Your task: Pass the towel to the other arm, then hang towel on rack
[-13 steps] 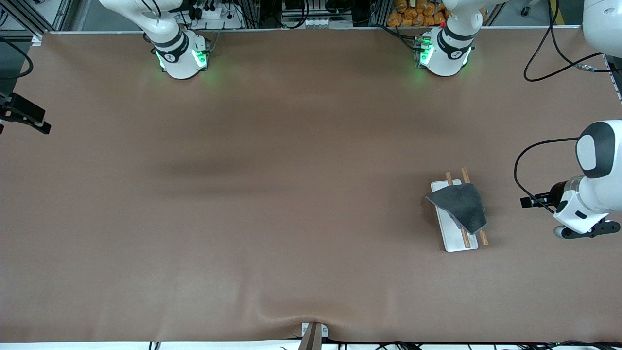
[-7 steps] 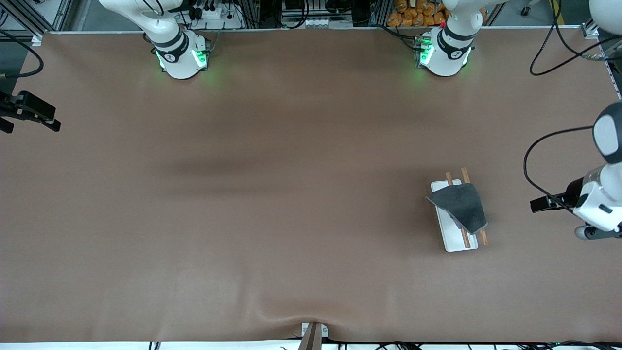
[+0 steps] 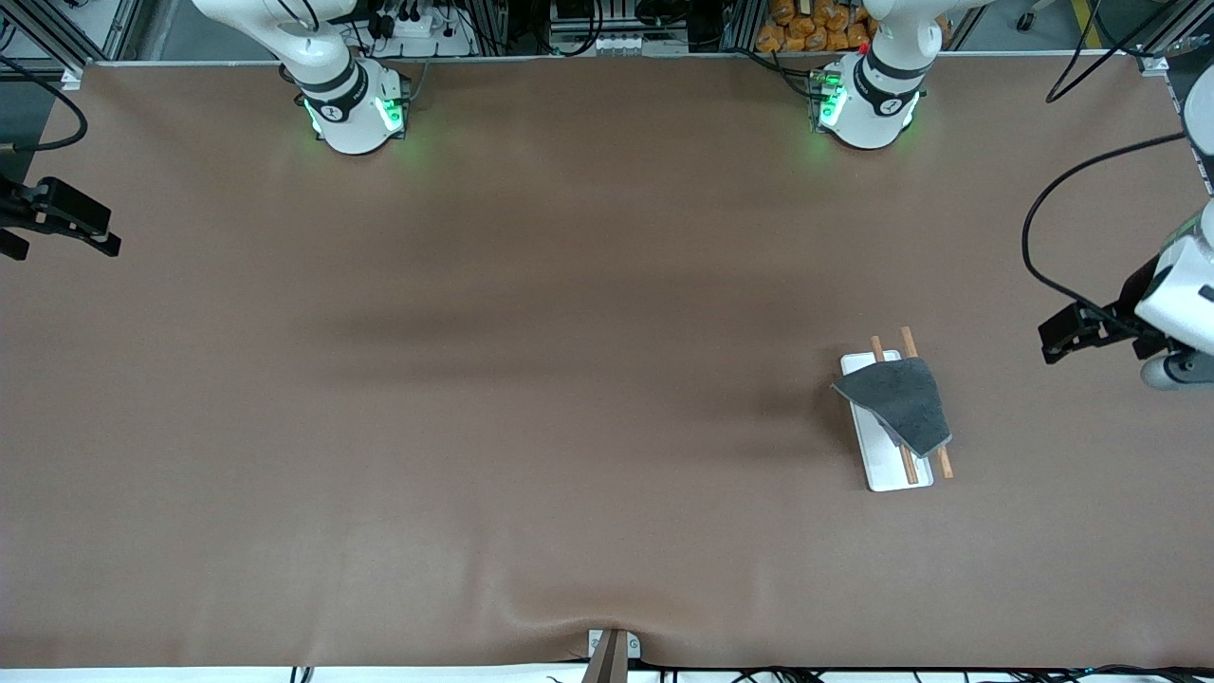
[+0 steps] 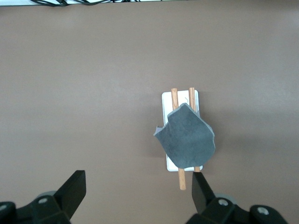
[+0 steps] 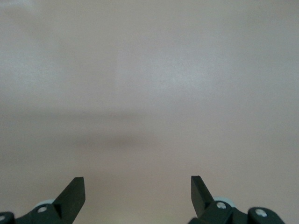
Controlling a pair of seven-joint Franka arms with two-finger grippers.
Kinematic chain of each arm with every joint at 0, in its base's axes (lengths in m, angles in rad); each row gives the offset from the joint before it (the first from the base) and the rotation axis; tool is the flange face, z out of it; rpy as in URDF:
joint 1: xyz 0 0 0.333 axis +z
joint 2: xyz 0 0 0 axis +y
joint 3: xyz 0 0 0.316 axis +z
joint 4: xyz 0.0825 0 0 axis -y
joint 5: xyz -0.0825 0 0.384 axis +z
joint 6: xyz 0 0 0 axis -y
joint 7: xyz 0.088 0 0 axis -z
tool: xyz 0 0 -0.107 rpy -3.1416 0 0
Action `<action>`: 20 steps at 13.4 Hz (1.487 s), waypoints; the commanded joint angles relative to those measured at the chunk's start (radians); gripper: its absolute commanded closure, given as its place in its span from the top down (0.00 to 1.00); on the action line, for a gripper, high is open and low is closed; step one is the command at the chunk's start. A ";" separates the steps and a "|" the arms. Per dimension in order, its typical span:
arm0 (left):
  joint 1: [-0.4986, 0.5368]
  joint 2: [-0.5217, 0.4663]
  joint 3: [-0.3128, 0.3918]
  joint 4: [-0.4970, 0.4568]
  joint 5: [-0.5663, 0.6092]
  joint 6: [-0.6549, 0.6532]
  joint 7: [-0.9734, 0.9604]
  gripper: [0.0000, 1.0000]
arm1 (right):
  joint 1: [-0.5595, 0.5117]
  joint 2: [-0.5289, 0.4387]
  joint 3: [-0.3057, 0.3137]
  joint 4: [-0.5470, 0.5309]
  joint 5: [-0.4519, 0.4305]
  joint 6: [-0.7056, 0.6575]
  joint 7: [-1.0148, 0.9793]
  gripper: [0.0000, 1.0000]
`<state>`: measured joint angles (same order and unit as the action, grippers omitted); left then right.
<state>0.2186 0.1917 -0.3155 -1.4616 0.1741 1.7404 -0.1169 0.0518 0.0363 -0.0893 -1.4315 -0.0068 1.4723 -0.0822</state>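
Note:
The dark grey towel [image 3: 898, 402] lies draped over the two brown rods [image 3: 909, 465] of the rack, above its white tray [image 3: 887, 472]. In the left wrist view the towel [image 4: 187, 137] covers the middle of the rods [image 4: 174, 95] and the tray [image 4: 180, 99]. My left gripper [image 4: 138, 179] is open and empty. In the front view it [image 3: 1174, 370] hangs high over the table, toward the left arm's end from the rack. My right gripper [image 5: 138, 184] is open and empty over bare table. Its black fingers show at the left edge of the front view.
The brown table cover [image 3: 531, 379] is bare around the rack. The arm bases [image 3: 356, 109] stand along the table's edge farthest from the front camera. A black cable [image 3: 1053, 228] loops off the left wrist.
The left arm has pulled away from the rack, higher and toward the table's end and the bases' side. The towel stays on the rods. The right wrist has shifted only slightly.

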 commanded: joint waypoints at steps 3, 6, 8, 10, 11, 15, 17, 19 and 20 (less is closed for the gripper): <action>0.005 -0.054 -0.056 0.009 -0.013 -0.079 0.000 1.00 | 0.003 -0.003 -0.001 0.013 -0.004 -0.012 0.002 1.00; -0.031 -0.089 -0.034 0.015 -0.021 -0.081 -0.001 1.00 | 0.003 -0.003 -0.003 0.013 -0.006 -0.012 0.002 1.00; -0.172 -0.107 0.126 0.004 -0.077 -0.134 0.006 1.00 | 0.003 -0.003 -0.003 0.013 -0.006 -0.012 0.002 1.00; -0.238 -0.120 0.209 0.004 -0.145 -0.172 -0.012 1.00 | 0.002 -0.003 -0.003 0.013 -0.006 -0.012 0.002 1.00; -0.252 -0.127 0.219 -0.002 -0.145 -0.192 -0.007 1.00 | 0.002 -0.003 -0.003 0.013 -0.006 -0.012 0.002 1.00; -0.255 -0.212 0.228 -0.097 -0.151 -0.213 -0.014 1.00 | 0.002 -0.003 -0.003 0.013 -0.007 -0.012 0.002 1.00; -0.254 -0.241 0.228 -0.129 -0.154 -0.211 -0.017 1.00 | 0.002 -0.003 -0.003 0.013 -0.006 -0.012 0.002 1.00; -0.258 -0.268 0.269 -0.166 -0.157 -0.191 -0.018 1.00 | 0.002 -0.003 -0.003 0.013 -0.006 -0.012 0.002 1.00; -0.272 -0.278 0.283 -0.178 -0.163 -0.190 -0.018 1.00 | 0.002 -0.003 -0.003 0.013 -0.006 -0.012 0.002 1.00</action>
<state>-0.0315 -0.0325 -0.0745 -1.5778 0.0377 1.5286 -0.1292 0.0523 0.0363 -0.0905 -1.4312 -0.0068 1.4723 -0.0822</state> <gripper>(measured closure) 0.000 0.000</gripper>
